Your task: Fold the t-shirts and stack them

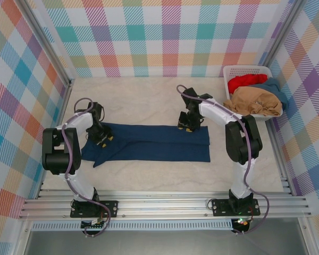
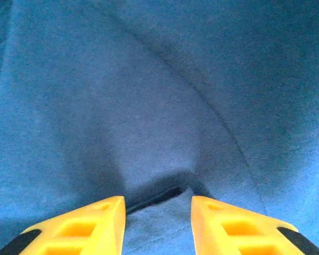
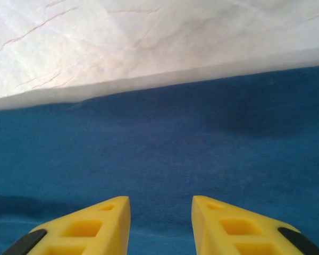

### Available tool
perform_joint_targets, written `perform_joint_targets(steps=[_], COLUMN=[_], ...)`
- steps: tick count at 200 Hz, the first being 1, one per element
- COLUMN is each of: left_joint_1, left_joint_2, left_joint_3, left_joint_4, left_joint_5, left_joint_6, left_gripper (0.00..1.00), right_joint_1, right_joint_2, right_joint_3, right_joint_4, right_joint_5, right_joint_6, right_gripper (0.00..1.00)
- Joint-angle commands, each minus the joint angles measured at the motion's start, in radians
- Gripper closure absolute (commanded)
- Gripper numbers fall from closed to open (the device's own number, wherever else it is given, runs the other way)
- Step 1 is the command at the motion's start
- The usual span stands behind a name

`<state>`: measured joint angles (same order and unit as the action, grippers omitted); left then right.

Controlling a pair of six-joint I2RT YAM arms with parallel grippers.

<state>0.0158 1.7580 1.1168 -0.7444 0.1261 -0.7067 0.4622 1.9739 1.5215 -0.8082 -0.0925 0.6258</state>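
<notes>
Open table (image 1: 149, 101) beyond navy t-shirt (image 1: 149, 143); basket (image 1: 247, 67) blocks far-right corner.

Same build on left arm (image 1: 78, 123) & right arm (image 1: 219, 112): white rounded link shells w/ chunky black joint housings; thin grey-purple cable (image 1: 69, 154) looped along each, base to wrist; black base plates (image 1: 94, 208) at bottom. The left gripper (image 1: 102, 139) & right gripper (image 1: 187, 126) have black bodies, yellow tips. In wrist cams, left fingers (image 2: 80, 228) are bright yellow, wedge-shaped, tapering to blunt ends; rectangular cut-outs in top faces; black patches at outer rear corners; right fingers (image 3: 239, 226) identical.
</notes>
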Motion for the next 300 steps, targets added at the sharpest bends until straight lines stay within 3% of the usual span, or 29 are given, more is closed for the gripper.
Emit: perform_joint_targets(steps=[1, 64, 113, 175, 245, 300], left_joint_1=[-0.002, -0.005, -0.011, -0.037, -0.058, -0.079], left_joint_2=[-0.045, -0.097, -0.046, -0.009, -0.04, -0.118], left_joint_3=[-0.029, 0.008, -0.021, -0.027, -0.023, -0.032], left_joint_4=[0.063, 0.06, 0.071, 0.063, 0.038, -0.014], left_joint_5=[0.018, -0.035, -0.004, -0.01, -0.037, -0.043], left_joint_6=[-0.015, 0.013, 0.025, 0.038, 0.059, 0.075], left_gripper=[0.62, 0.57, 0.67, 0.7, 1.0, 1.0], right_joint_1=[0.028, 0.035, 0.035, 0.036, 0.035, 0.036], right_joint_2=[-0.045, -0.086, -0.094, -0.099, -0.111, -0.118], right_joint_3=[-0.047, -0.113, -0.103, -0.098, -0.116, -0.114], right_joint_4=[0.055, 0.069, 0.062, 0.059, 0.063, 0.065], right_joint_5=[-0.097, -0.098, -0.1, -0.098, -0.093, -0.091], right_joint_6=[-0.018, -0.01, -0.003, -0.002, -0.004, -0.007], right_gripper=[0.64, 0.65, 0.66, 0.66, 0.67, 0.71])
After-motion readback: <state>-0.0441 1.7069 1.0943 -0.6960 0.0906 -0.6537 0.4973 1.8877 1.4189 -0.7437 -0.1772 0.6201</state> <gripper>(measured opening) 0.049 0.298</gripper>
